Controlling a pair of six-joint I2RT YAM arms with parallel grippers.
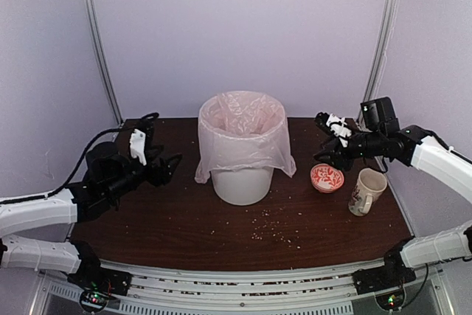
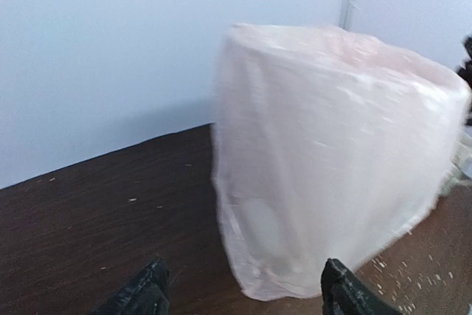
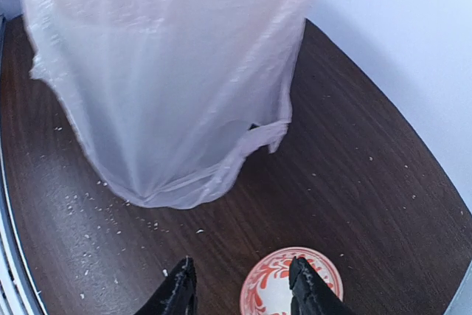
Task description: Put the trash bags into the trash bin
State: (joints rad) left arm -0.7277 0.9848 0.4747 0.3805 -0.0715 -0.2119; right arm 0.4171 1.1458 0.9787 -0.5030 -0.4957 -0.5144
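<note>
A: Entry 1, containers?

B: 1 white trash bin (image 1: 241,184), mid-table toward the back wall. 1 pink trash bag (image 1: 243,134) sits inside it, with its mouth folded over the rim and its skirt hanging outside; the bin's base shows below. 1 red-patterned bowl (image 1: 327,178) and 1 mug (image 1: 366,191) stand just beside each other near the right edge.

A: Entry 2, claws?

B: Left gripper (image 1: 168,164): jaws spread wide, grasping nothing, well apart from the bag. Right gripper (image 3: 243,289): jaws partly spread, grasping nothing, above the bowl.

A: Entry 3, edges and room?

B: Dark table (image 1: 169,215) shows between each claw and the bin. Crumbs (image 1: 276,235) lie scattered toward the near edge.
</note>
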